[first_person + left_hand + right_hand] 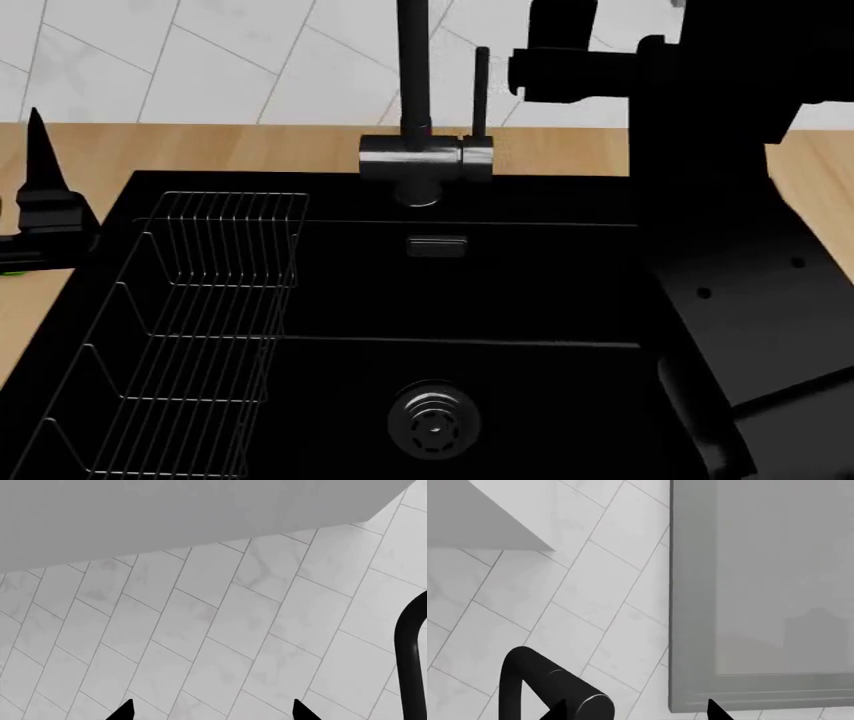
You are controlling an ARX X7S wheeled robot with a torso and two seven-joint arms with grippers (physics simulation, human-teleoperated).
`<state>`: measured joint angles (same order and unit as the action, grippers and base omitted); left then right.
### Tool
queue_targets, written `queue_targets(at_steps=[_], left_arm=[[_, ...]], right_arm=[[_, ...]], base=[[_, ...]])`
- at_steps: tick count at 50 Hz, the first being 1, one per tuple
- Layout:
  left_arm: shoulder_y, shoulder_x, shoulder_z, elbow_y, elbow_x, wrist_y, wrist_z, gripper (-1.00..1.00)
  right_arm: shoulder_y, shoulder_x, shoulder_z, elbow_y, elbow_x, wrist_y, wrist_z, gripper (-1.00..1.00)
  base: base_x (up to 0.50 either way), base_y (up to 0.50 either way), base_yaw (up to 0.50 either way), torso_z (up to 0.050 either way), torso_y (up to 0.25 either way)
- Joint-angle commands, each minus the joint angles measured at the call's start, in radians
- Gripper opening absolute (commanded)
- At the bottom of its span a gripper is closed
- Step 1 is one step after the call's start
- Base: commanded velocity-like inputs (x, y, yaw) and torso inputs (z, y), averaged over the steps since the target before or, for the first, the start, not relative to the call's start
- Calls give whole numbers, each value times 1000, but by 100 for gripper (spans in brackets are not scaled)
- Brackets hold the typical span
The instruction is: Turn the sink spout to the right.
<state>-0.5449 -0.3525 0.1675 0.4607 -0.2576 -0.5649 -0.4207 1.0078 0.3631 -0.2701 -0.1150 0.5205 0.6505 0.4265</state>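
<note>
The sink spout (414,70) is a slim black tube rising from a short metal cylinder base (427,157) behind the black sink (534,290); its top runs out of the head view. The spout's curved end (554,685) shows in the right wrist view, just ahead of my open right gripper (635,712) and close to one fingertip, not touching it that I can see. My open left gripper (210,712) faces the tiled wall, with the spout's bend (410,645) off to one side. A left finger (36,150) points up over the counter at the sink's left.
A thin black lever rod (481,90) stands just right of the spout. A wire rack (200,330) fills the sink's left part, beside the drain (434,420) and overflow slot (437,245). My bulky right arm (707,200) covers the sink's right side. A grey cabinet is on the wall.
</note>
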Motion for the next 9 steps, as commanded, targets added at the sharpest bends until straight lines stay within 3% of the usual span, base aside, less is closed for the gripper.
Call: queue_targets(at_steps=[1, 9], left_arm=[[0, -2, 2, 2, -2, 0, -3, 100], [-3, -4, 4, -1, -2, -5, -7, 100]], right_arm=[[4, 9, -4, 30, -12, -10, -5, 100], [11, 13, -2, 41, -8, -12, -11, 100]], base=[[0, 0, 0, 0, 0], [0, 0, 0, 0, 0]])
